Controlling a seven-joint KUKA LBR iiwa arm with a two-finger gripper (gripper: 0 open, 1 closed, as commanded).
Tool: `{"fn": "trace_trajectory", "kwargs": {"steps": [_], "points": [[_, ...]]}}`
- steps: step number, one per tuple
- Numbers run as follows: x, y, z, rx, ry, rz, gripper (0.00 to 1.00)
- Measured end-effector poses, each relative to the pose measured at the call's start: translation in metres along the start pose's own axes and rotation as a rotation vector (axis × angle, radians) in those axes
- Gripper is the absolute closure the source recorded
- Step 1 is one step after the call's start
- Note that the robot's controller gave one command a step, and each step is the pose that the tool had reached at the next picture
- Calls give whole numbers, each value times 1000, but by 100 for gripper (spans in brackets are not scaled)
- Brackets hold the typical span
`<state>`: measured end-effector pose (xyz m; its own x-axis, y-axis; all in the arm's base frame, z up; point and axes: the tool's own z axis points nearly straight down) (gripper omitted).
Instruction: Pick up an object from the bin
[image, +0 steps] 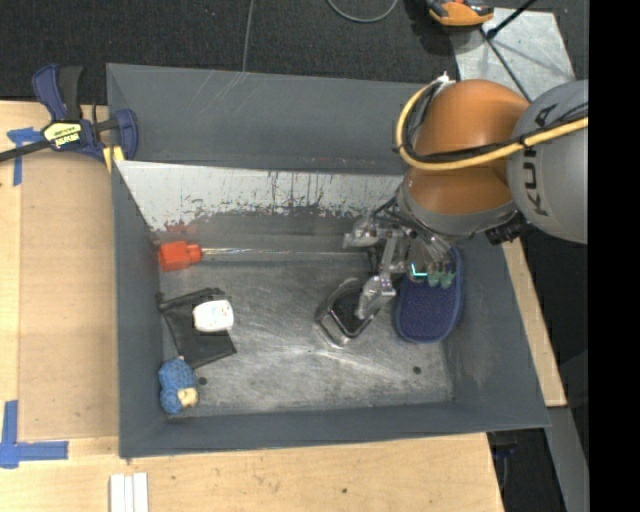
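My gripper hangs low over the right half of the bin, its fingertips touching down at a small shiny black and silver device that lies on the bin floor. Whether anything sits between the tips is hidden by the gripper's own body. Just to the right of it lies a dark blue oval brush with green dots near its top end.
At the far left wall a red block sits on the end of a clear rod. A white tape dispenser rests on a black flat piece at the left. A blue and yellow plush toy occupies the near left corner.
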<state>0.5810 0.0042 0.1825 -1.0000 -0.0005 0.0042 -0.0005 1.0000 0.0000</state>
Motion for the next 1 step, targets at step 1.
{"fn": "trace_trajectory", "kwargs": {"steps": [1], "points": [[-27,-89,110,-4,-13,-167,0]]}}
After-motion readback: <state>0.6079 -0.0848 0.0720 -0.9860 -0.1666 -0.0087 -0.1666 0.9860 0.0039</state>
